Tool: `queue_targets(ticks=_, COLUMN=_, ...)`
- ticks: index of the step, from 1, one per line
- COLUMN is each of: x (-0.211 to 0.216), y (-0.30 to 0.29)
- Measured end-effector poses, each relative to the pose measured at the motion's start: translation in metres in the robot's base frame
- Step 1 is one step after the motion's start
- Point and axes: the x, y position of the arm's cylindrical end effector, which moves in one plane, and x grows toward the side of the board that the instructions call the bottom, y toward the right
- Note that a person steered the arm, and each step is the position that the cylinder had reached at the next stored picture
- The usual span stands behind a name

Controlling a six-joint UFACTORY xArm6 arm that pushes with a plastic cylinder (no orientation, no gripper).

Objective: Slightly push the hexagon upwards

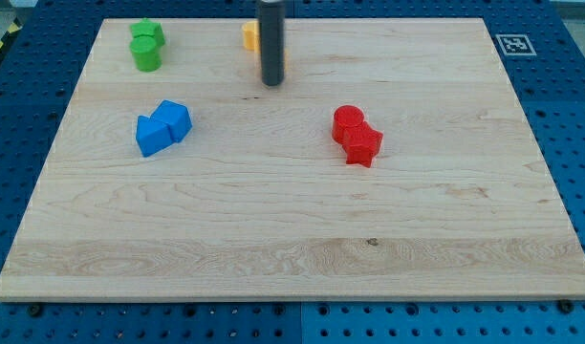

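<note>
Your hexagon is most likely the orange block [251, 36] near the table's [292, 239] top edge, but the rod hides most of it, so you cannot confirm its shape from here. My tip [272, 83] sits just below it, about in line with its middle. There is no gripper on this arm, only the rod, so nothing opens or closes.

The main risk is the top edge. The orange block already lies close to it, with only a narrow strip of wood beyond. Push more than slightly and the block could slide off onto the blue pegboard [44, 57]. Keep the stroke short.

The second risk, an off-centre hit, is small. Since the tip stands about under the block's middle, a straight upward push would probably meet it near its centre. Keep the tip in line, under the block's centre.

Otherwise you have plenty of room. The green blocks [146, 45] are well apart at the upper left, the blue blocks [162, 126] sit further down the left side, and the red blocks [357, 135] lie right of centre. None stands in the path, and the lower half of the table is open for repositioning.
</note>
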Motion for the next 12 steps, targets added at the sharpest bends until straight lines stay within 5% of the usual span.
queue_targets(ticks=4, x=-0.046, y=-0.062)
queue_targets(ticks=12, x=-0.102, y=-0.062)
